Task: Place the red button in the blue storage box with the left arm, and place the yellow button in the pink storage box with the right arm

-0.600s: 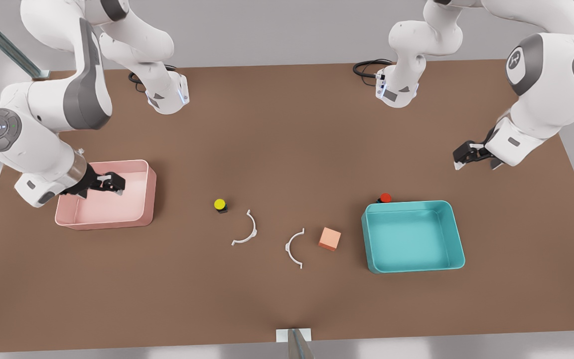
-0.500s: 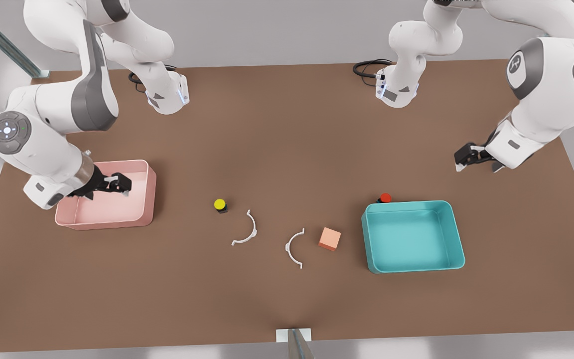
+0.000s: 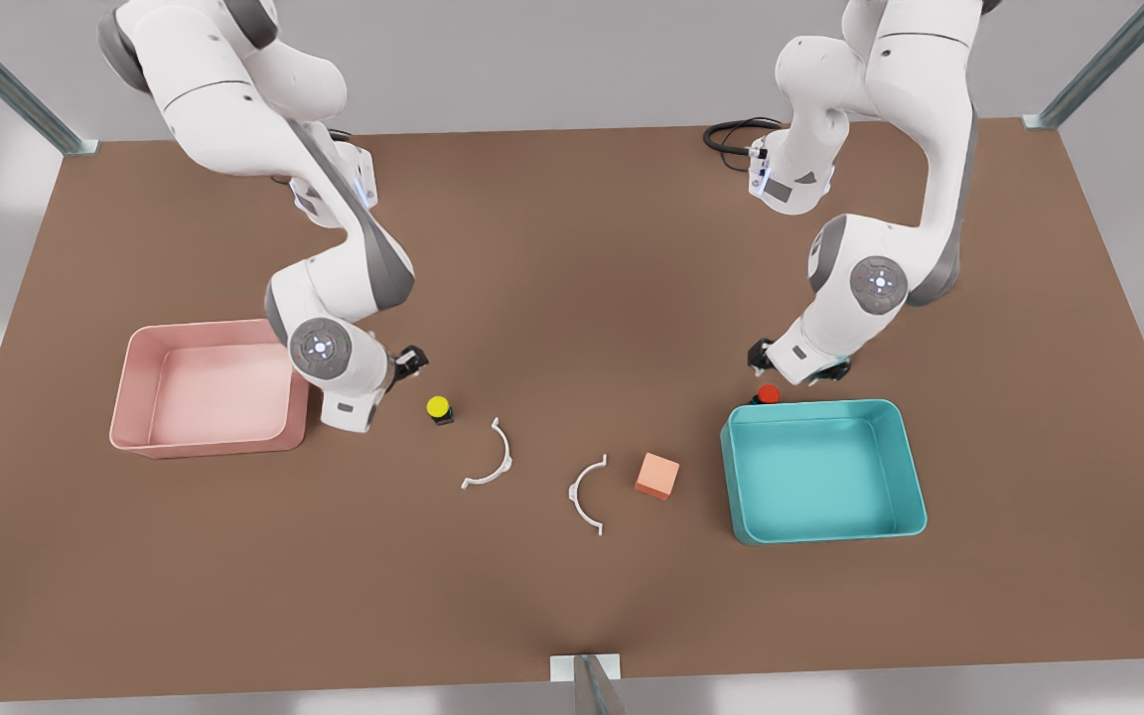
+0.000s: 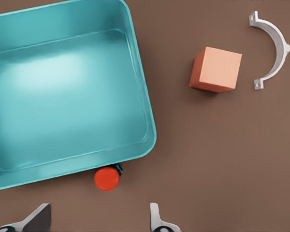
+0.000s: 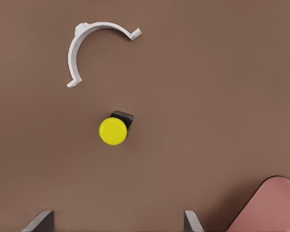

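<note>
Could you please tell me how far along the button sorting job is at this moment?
Nothing is placed yet. The red button sits on the table against the blue storage box, with the open left gripper above it. The yellow button lies apart from the pink storage box, beneath the open right gripper. Both grasps and placements remain.

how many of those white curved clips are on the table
2. One white clip lies just to the front view's right of the yellow button; the other white clip lies beside the orange cube. None looks hidden.

The yellow button (image 3: 439, 407) sits between the pink storage box (image 3: 135, 429) and two white clips (image 3: 493, 459).
</note>
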`<state>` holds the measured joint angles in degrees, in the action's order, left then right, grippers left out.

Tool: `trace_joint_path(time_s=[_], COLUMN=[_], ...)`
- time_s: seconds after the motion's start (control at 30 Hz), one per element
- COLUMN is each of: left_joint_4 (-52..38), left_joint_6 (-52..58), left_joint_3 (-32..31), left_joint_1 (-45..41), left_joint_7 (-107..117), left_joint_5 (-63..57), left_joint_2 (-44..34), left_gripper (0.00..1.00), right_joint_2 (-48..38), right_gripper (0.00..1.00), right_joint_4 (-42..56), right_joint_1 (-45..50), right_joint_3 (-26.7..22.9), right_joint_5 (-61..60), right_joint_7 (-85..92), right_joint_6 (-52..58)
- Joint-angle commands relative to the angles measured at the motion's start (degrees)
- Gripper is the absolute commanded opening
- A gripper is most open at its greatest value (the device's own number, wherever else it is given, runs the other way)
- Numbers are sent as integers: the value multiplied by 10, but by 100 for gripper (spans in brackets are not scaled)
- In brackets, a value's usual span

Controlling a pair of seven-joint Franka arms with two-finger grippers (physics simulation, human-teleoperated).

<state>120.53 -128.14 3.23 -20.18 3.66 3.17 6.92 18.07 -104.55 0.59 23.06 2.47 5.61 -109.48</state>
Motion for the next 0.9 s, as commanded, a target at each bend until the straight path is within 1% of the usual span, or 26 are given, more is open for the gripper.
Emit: trace_joint_path(time_s=[0.0,0.07,0.13,0.17,0.23,0.27,0.33,0.4,0.43,0.47,0.63,0.87], left_joint_4=[28,78,122,142,144,144,149,148,149,149,158,174], left_joint_6=[-160,-184,-256,-284,-299,-311,-311,-324,-335,-335,-334,-334], left_joint_3=[0,0,0,0,0,0,1,1,1,0,2,9], left_joint_1=[-3,-9,-24,-31,-40,-40,-40,-40,-41,-41,-41,-35], left_joint_7=[63,65,100,118,143,143,152,166,187,204,215,210], left_joint_5=[0,0,0,0,0,0,0,0,0,0,-3,-5], left_joint_2=[-3,-24,-16,-15,3,15,26,49,57,61,60,58], left_gripper=[100,100,100,100,100,100,100,100,100,100,100,100], right_joint_2=[-2,2,3,12,32,42,53,50,50,51,106,141], right_gripper=[100,100,100,100,100,100,100,100,100,100,100,100], right_joint_4=[-31,-57,-97,-98,-101,-101,-124,-169,-170,-176,-159,-162], right_joint_1=[-23,-34,-55,-61,-60,-61,-59,-71,-106,-108,-120,-123], right_joint_3=[20,22,30,30,31,31,58,83,117,119,113,106], right_joint_5=[-20,-22,-22,-23,-25,-25,-25,-26,-26,-25,-23,-4], right_joint_7=[101,115,147,162,179,183,181,181,180,182,213,243], right_joint_6=[-136,-185,-241,-259,-320,-330,-377,-433,-428,-429,-437,-448])
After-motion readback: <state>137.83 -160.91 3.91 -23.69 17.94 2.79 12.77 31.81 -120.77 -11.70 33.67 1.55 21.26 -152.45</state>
